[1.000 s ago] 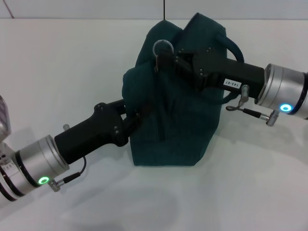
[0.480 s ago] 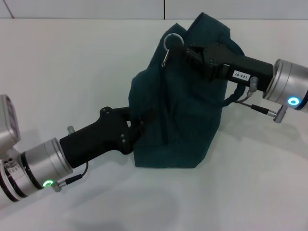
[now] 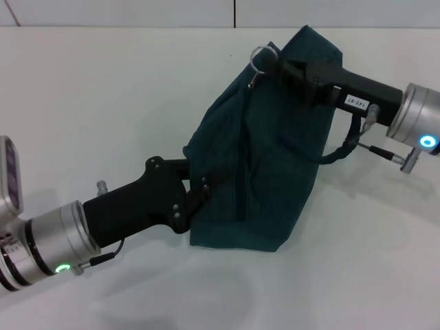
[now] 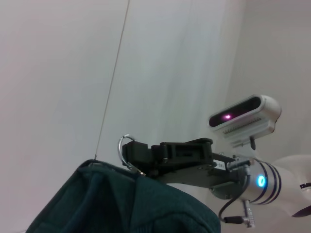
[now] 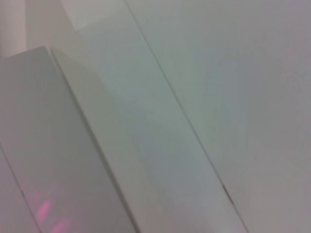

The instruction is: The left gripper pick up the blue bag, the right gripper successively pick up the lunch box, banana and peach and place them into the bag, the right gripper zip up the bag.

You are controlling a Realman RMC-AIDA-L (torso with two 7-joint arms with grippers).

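The blue bag (image 3: pixel 261 158) stands on the white table (image 3: pixel 103 89), its dark fabric bulging. My left gripper (image 3: pixel 196 196) is shut on the bag's lower left edge. My right gripper (image 3: pixel 273 63) is at the bag's top, shut on the zipper pull with its metal ring (image 3: pixel 260 55) sticking out to the left. The left wrist view shows the bag's top (image 4: pixel 121 204), the right gripper (image 4: pixel 138 158) and the ring (image 4: pixel 125 147). The lunch box, banana and peach are out of view. The right wrist view shows only pale surfaces.
A dark carry strap (image 3: pixel 340 152) hangs in a loop off the bag's right side under my right arm. A wall seam (image 3: pixel 234 12) runs behind the table's far edge.
My right gripper has moved right and farther back along the bag's top with the ring in it. The bag's top has stretched rightward. My left gripper has shifted slightly right and closed on the bag.
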